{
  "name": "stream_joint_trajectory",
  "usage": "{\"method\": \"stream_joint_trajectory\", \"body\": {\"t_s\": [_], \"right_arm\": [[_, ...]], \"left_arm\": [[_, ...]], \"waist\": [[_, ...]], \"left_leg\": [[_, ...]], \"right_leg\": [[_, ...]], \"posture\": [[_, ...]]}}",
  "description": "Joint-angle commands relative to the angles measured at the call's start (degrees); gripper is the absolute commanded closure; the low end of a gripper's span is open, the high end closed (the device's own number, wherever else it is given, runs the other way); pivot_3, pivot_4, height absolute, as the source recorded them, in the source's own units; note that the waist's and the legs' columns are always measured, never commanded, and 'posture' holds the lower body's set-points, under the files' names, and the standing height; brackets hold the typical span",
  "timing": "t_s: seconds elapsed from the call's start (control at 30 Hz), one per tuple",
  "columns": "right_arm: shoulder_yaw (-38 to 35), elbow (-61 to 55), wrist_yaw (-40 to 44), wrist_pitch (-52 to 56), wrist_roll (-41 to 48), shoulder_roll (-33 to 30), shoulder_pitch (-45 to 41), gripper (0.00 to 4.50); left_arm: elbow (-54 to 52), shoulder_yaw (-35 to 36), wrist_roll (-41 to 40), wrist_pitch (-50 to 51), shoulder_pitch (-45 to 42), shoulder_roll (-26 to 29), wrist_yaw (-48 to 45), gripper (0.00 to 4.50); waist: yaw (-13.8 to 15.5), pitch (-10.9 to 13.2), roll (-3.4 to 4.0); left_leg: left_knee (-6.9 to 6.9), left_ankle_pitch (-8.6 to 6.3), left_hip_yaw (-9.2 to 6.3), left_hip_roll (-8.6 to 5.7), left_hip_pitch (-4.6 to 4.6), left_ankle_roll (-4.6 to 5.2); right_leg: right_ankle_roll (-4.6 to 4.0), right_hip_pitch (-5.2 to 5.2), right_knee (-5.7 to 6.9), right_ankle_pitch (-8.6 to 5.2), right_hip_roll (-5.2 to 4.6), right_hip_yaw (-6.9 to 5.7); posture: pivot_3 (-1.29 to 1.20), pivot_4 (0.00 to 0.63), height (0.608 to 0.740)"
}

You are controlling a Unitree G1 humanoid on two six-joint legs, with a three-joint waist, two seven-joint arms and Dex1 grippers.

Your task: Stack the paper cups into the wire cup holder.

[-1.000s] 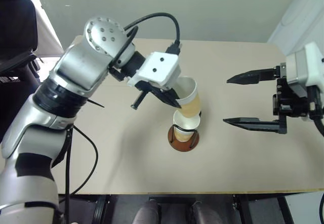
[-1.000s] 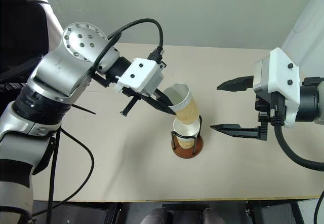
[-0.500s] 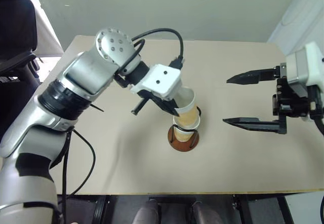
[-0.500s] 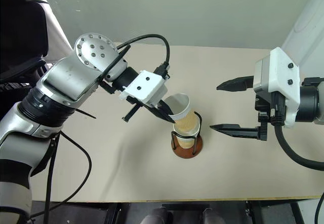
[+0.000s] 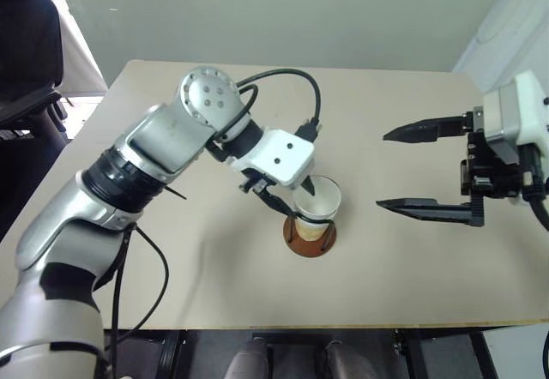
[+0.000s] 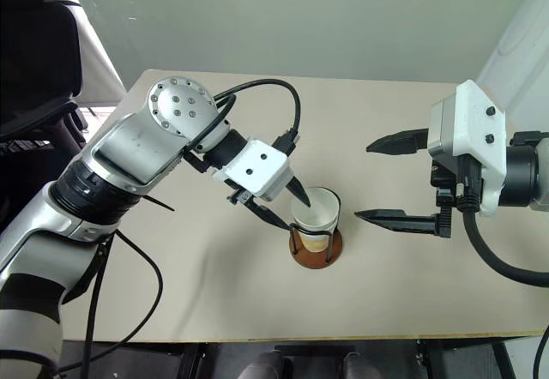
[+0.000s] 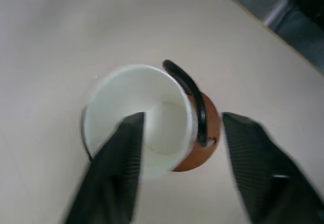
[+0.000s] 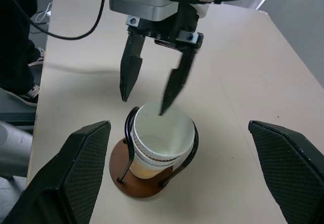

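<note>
Now the paper cups (image 6: 316,213) sit nested in one stack inside the wire cup holder (image 6: 316,247), whose reddish-brown disc base rests on the tabletop (image 6: 386,310) a little below the middle of the surface as the head views show it. Thin black wire loops rise around the stack on both sides, and the white rim of the topmost cup stands at about the height of the loops' tops. In the right wrist view the rolled rims of the lower cups show as bands beneath the top one, and the tan-yellow wall of the stack reaches down to the base.

From 10 o'clock of the holder, the left gripper (image 6: 286,209) reaches in, pointing steeply down. Its fingers (image 8: 131,72) are spread apart: one tip hangs just outside the cup's rim toward 9 o'clock of the stack, the other dips over the white mouth of the top cup. In the right wrist view a gap shows between both tips and the cup wall, so they grip nothing.

At 3 o'clock of the holder, well apart from it and raised over the tabletop, the right gripper (image 6: 388,180) hovers. Its two black fingers (image 5: 425,209) are splayed wide with nothing between them, their tips pointing toward the holder.
</note>
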Motion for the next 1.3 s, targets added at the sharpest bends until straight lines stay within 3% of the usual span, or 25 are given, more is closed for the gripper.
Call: {"method": "stream_joint_trajectory", "body": {"t_s": [0.03,0.23,0.47,0.63,0.9,1.1,1.3], "right_arm": [[-0.44,0.56,-0.40,-1.37,-0.53,-0.30,-0.33,0.00],[-0.01,3.10,-2.36,-3.03,-3.54,2.36,3.00,0.00],[4.70,14.23,-9.68,-7.42,-13.43,11.37,5.77,0.00],[6.69,28.97,-16.70,-11.46,-21.42,19.90,4.60,0.00],[4.00,51.37,-31.41,-21.32,-33.91,28.17,2.32,0.00],[0.22,64.06,-40.79,-28.87,-38.87,29.21,1.57,0.00],[-3.81,72.06,-47.12,-34.25,-39.49,30.78,-0.46,0.00]], "left_arm": [[-0.50,6.37,0.40,1.85,0.19,-1.42,2.58,0.81],[7.89,16.10,1.02,6.77,0.68,-4.54,11.87,0.81],[3.25,29.52,1.51,16.23,14.29,-3.92,30.90,0.81],[4.14,42.18,2.31,18.77,25.48,-5.78,48.91,0.81],[14.27,58.05,4.80,10.84,40.40,-8.83,71.35,0.81],[22.70,65.03,4.83,2.72,48.99,-8.02,78.12,0.81],[27.36,67.74,3.23,-2.27,51.37,-7.25,79.68,0.81]], "waist": [[0.00,0.00,0.00],[-0.03,0.00,0.00],[-0.44,-0.08,0.13],[-0.52,-0.10,0.12],[-0.32,-0.08,0.15],[0.00,-0.08,0.16],[0.24,-0.08,0.15]], "left_leg": [[0.01,0.00,0.01,0.00,0.00,0.00],[0.06,0.00,0.02,0.00,0.03,0.00],[0.05,0.03,0.12,0.01,0.17,0.00],[0.06,0.09,0.21,0.01,0.30,0.05],[-0.03,0.10,0.28,0.00,0.63,0.06],[-0.06,0.09,0.30,-0.01,0.68,0.04],[-0.06,0.08,0.31,-0.01,0.86,-0.04]], "right_leg": [[0.00,0.00,0.00,0.00,0.00,0.00],[0.02,0.04,0.04,0.01,0.00,0.00],[0.03,0.07,0.10,0.02,0.01,0.04],[0.09,0.19,0.04,0.06,0.02,0.06],[0.06,0.41,0.03,0.07,0.02,0.11],[0.02,0.43,0.08,0.08,0.02,0.11],[-0.07,0.63,0.15,0.12,0.02,0.11]], "posture": [[0.00,0.150,0.740],[0.00,0.150,0.740],[0.00,0.150,0.740],[0.00,0.150,0.740],[0.00,0.150,0.740],[0.00,0.150,0.740],[0.00,0.150,0.740]]}}
